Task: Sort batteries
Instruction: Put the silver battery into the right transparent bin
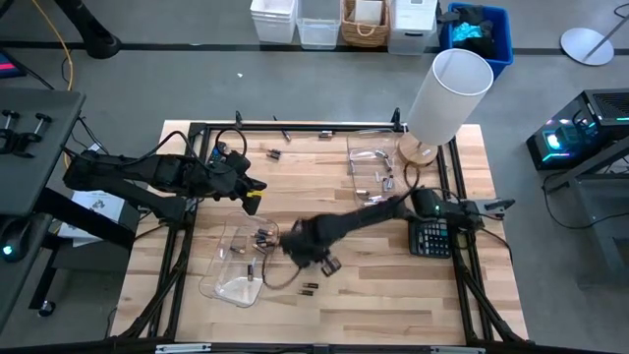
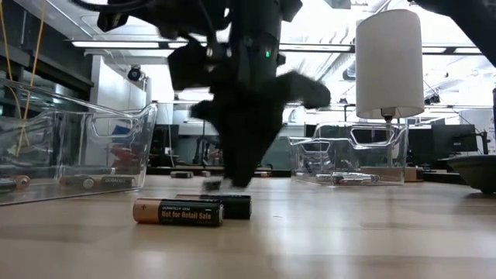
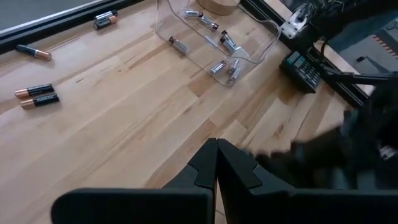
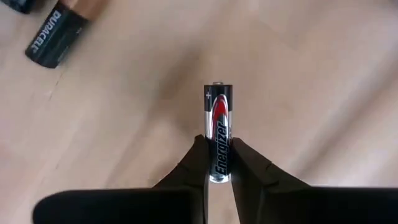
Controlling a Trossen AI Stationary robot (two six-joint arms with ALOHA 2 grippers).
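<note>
The right pincer (image 4: 218, 158) is clamped on a silvery battery (image 4: 218, 130) with a red and black label, its two dark fingers (image 4: 196, 163) pressing either side of the lower half of the cell while the plus end points away from the wrist over the bare wood. In the high view this pincer (image 1: 313, 252) sits near the middle of the table (image 1: 393, 295), at the end of an arm reaching in from the right side. Two dark copper-ended batteries (image 2: 178, 211) lie side by side on the wood close to it, seen in front of it from the low view. Just to its left is a clear bin (image 1: 236, 270) holding a few dark cells, too small to count. A second clear bin (image 3: 214, 37) stands toward the far right of the table with about six silvery batteries (image 3: 217, 67) inside. Beside that bin are one white lamp (image 1: 447, 93) and one dark calculator (image 1: 432, 237).

The left pincer (image 3: 216, 163) is fully closed and empty, held above the left part of the table. Beyond it, the left wrist view shows five more batteries (image 3: 37, 95) loose on the wood, four of them as two pairs.
</note>
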